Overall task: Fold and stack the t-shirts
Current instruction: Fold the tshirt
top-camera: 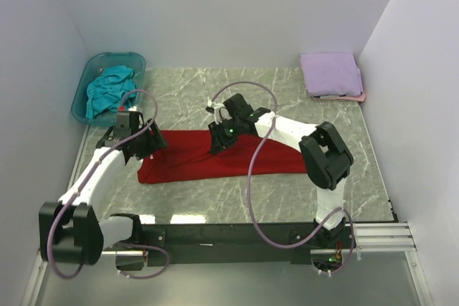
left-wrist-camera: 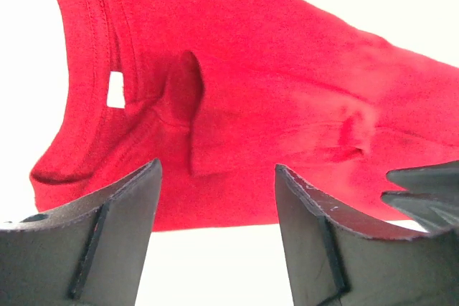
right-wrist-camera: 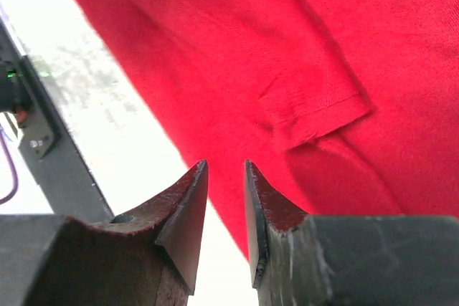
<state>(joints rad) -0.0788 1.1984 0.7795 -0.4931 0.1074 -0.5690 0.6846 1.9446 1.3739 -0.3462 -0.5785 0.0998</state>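
The deep red t-shirt (top-camera: pixel 244 155) is lying mid-bench as a long strip running left to right. The lavender t-shirt (top-camera: pixel 330 71) is sitting folded on the pale pink one (top-camera: pixel 346 96) in the far right corner, and the teal t-shirt (top-camera: pixel 107 87) is waiting crumpled in the tub (top-camera: pixel 81 98) at far left.

The left pincer (left-wrist-camera: pixel 219 170) is hovering spread over the strip's left end, beside the collar (left-wrist-camera: pixel 86 69), with nothing between its jaws. The right pincer (right-wrist-camera: pixel 226 166) is hanging above the middle of the strip near a tucked sleeve (right-wrist-camera: pixel 315 98), its jaws standing slightly apart and pinching no cloth.

This looks like the pause between folds, with the crosswise fold probably coming next. To do it well, each pincer should be taking every layer at a corner of the same end, one at the near edge and one at the far. They should be lifting only just off the bench (top-camera: pixel 215 202), carrying that end level across so the edges are meeting squarely, and laying it flat before letting go. A bite that is catching only the top layer is likely to be pulling the tucked sleeve loose.
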